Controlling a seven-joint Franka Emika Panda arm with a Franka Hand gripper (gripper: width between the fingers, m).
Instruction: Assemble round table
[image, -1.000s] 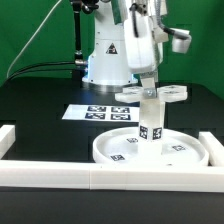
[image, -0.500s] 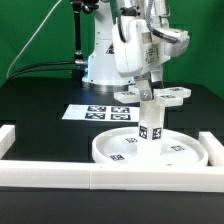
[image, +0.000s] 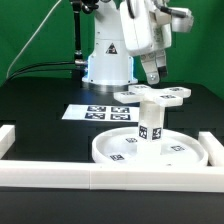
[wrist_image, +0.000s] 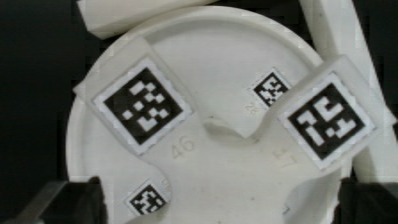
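Now gripper (image: 152, 76) lifted off cross-shaped piece (image: 153, 95), hanging at its 12 o'clock; fingers apart, empty. Piece sits atop leg (image: 149, 121) on disc (image: 190, 156); looks mounted.

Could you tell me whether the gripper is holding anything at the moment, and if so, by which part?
Nothing is held: the gripper hangs above the cross-shaped piece, clear of it, with nothing between its fingers.

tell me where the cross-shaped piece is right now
In the exterior view the cross-shaped piece sits on top of the upright leg, which stands in the round disc, just below the gripper.
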